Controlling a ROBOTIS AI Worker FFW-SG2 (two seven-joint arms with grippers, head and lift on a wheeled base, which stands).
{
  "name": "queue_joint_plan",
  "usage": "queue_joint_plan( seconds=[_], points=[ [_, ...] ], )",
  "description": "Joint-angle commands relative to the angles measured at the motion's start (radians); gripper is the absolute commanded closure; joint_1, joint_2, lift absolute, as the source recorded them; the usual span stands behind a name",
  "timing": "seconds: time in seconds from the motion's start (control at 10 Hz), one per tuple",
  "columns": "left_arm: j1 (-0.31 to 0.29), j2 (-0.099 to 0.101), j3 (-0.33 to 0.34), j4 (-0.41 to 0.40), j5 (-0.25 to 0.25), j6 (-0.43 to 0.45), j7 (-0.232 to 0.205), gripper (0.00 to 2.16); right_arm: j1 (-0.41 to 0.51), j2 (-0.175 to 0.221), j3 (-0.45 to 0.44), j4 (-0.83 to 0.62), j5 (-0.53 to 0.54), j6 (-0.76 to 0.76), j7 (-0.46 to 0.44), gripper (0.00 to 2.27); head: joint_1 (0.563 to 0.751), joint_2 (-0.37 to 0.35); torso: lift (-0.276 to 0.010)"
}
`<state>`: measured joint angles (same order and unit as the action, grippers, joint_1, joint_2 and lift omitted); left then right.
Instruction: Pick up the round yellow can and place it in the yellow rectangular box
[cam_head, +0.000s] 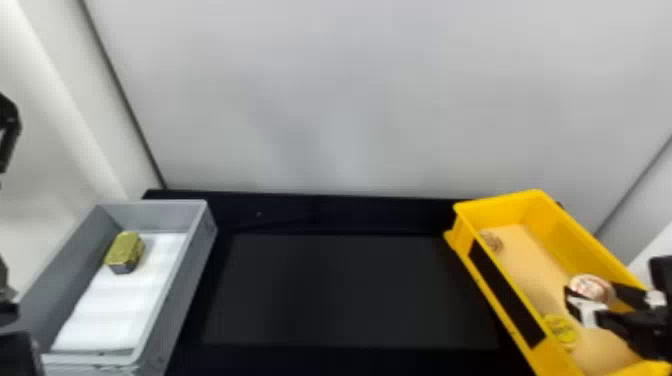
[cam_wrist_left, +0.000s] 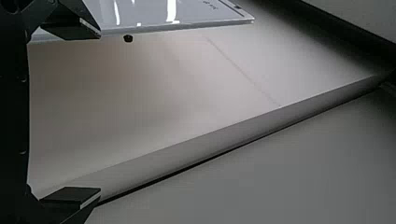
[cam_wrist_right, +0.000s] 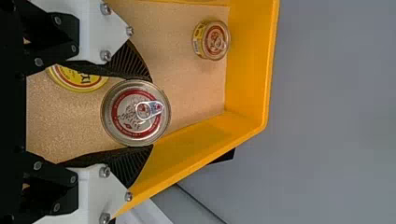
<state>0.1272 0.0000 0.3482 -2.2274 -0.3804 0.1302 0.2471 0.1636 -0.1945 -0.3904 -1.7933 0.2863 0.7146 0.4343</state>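
In the head view my right gripper (cam_head: 596, 294) is inside the yellow rectangular box (cam_head: 505, 280), toward its near right part. Its fingers are closed around a round can (cam_head: 590, 285). From the right wrist, my gripper (cam_wrist_right: 150, 113) has a ribbed finger against each side of this can (cam_wrist_right: 126, 116), whose pull-tab lid with a red ring faces the camera. A yellow-lidded round can (cam_head: 561, 330) lies beside it, partly behind a finger in the right wrist view. My left arm's gripper (cam_head: 19, 352) waits at the head view's left edge; up close this gripper (cam_wrist_left: 100, 114) is open and holds nothing.
A smaller round can (cam_wrist_right: 212, 39) stands near one end wall of the yellow box. At the left, a grey box (cam_head: 192, 280) with a white liner holds a gold-topped rectangular can (cam_head: 125, 250). Between the boxes lies a black table surface (cam_head: 345, 290), with a pale wall behind.
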Motion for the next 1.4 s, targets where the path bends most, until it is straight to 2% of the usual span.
queue_joint_plan(
  seconds=[0.0, 0.2, 0.8, 0.9, 1.3],
  points=[
    [0.000, -0.003, 0.000, 0.000, 0.000, 0.002, 0.000, 0.10, -0.001, -0.002, 0.001, -0.006, -0.001, 0.002, -0.002, 0.44, 0.694, 0.014, -0.060],
    [0.000, -0.003, -0.001, 0.000, 0.000, 0.002, 0.000, 0.10, 0.002, -0.003, 0.005, -0.009, -0.002, 0.004, 0.003, 0.10, 0.694, 0.014, -0.060],
    [0.003, -0.003, -0.001, 0.000, 0.000, 0.003, 0.000, 0.10, 0.005, -0.006, -0.018, -0.066, -0.001, 0.007, 0.003, 0.11, 0.694, 0.014, -0.060],
    [0.002, -0.003, -0.001, 0.000, 0.000, 0.003, 0.000, 0.10, 0.004, -0.006, -0.019, -0.103, 0.030, 0.010, 0.000, 0.11, 0.694, 0.014, -0.060],
    [0.003, -0.003, -0.001, 0.002, 0.000, 0.003, 0.002, 0.10, -0.004, -0.013, -0.104, -0.207, 0.064, -0.039, 0.000, 0.12, 0.694, 0.014, -0.060]
  ],
)
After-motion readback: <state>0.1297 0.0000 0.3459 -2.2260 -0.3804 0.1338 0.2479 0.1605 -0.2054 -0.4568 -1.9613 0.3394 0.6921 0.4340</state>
